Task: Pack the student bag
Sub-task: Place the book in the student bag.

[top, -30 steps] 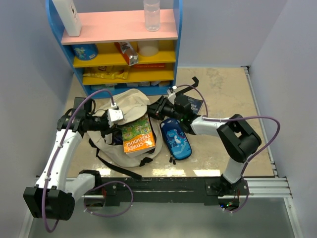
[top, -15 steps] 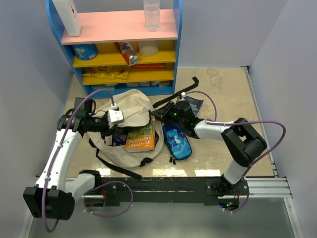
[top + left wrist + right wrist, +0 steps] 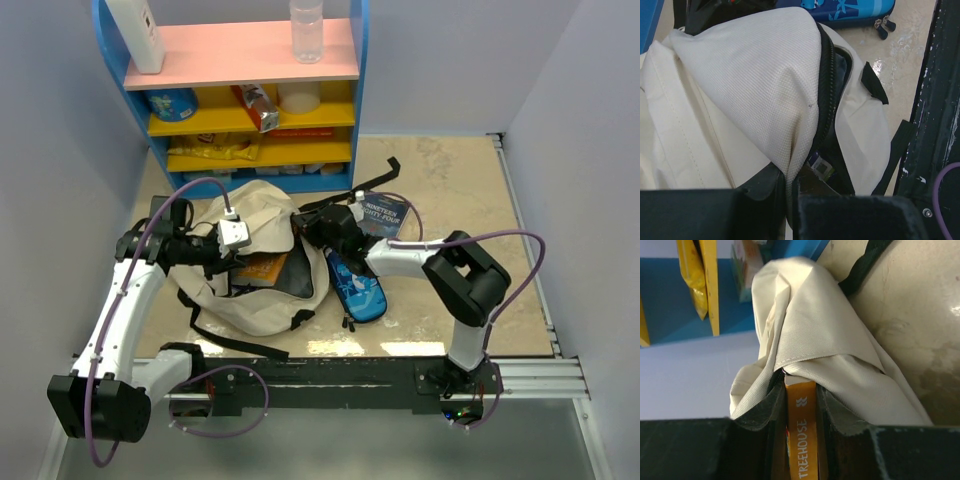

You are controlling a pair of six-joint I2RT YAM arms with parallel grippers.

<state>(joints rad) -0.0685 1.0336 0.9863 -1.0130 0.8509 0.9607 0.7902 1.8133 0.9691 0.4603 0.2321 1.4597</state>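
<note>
Right gripper (image 3: pixel 800 399) clamps orange book (image 3: pixel 801 450) — inside student bag (image 3: pixel 805 325).

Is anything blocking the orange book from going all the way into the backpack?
Nothing visible does. The Treehouse book, clamped in the right gripper, already sits partly under the cream flap of the student bag, which the left gripper holds up. Deeper inside is hidden.

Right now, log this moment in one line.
left gripper: shut on student bag | right gripper: shut on orange book, partly inside bag | packing: unfinished
</note>
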